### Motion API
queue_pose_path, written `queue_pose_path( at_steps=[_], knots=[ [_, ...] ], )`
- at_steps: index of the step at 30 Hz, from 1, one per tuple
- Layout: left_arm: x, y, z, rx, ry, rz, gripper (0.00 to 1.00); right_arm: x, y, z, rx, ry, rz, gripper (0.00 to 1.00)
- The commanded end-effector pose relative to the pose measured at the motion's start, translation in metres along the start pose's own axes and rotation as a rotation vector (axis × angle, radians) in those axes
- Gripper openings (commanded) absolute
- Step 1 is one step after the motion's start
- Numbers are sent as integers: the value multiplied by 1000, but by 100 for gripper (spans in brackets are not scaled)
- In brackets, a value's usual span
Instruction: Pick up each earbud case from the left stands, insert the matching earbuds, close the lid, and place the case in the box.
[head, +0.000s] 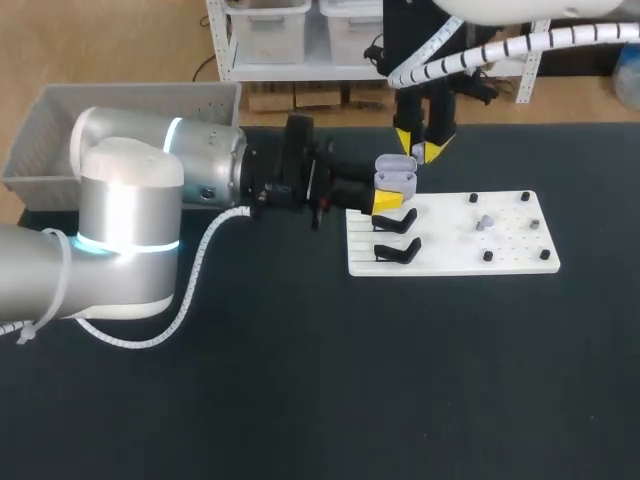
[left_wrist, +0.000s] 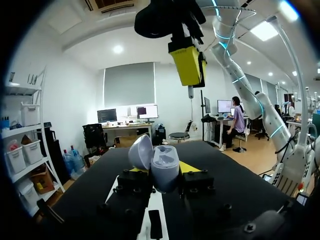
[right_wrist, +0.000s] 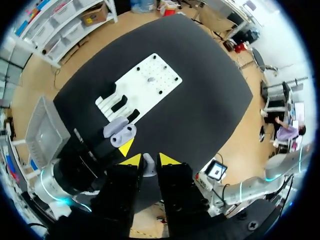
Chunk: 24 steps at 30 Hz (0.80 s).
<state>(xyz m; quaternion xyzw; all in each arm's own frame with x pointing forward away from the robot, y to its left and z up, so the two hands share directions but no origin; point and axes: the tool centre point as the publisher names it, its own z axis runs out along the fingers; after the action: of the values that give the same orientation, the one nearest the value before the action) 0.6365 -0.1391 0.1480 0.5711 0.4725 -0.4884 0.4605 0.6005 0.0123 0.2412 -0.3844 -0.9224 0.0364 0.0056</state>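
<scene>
Starting at the left, the box (head: 120, 110) is sitting at the table's far left corner, well apart from the work. The case (head: 395, 172), lid open, is being clenched between the yellow tips of the left gripper (head: 386, 198), near the stands (head: 395, 220) at the left end of the board (head: 510, 255). Just past it, an earbud (right_wrist: 148, 161) is being pinched by the right gripper (head: 420, 150), which is hanging above the case without touching it. Farther right, a second earbud (head: 485, 222) is lying on the board.

Several risks are being run at the insertion. If the earbud is being brought down off-centre or turned the wrong way, it is likely to catch on the socket rim and be twisted out of so thin a pinch. A push from above may also tilt the case in the left fingers. The open lid, standing close to the descent path, could be knocked shut by a yellow tip.

In the head view are the box and the sideways offset between the grippers being shown. In the left wrist view is the gap between the earbud's stem and the case being shown. In the right wrist view are the pinch itself and both sockets, seemingly empty, being shown.
</scene>
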Motion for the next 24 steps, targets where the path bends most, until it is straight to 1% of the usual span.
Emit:
queue_pose_path(
  at_steps=[1,4,9,24],
  knots=[
    [0,2,4,3,4,3,0,6,3,7,7,-35,43,0],
    [-1,3,6,15,9,11,0,10,6,12,13,-33,70,0],
    [-3,3,9,25,14,28,0,12,12,23,42,-9,65,0],
    [0,-2,7,23,14,29,0,-1,20,32,82,20,78,0]
  ],
)
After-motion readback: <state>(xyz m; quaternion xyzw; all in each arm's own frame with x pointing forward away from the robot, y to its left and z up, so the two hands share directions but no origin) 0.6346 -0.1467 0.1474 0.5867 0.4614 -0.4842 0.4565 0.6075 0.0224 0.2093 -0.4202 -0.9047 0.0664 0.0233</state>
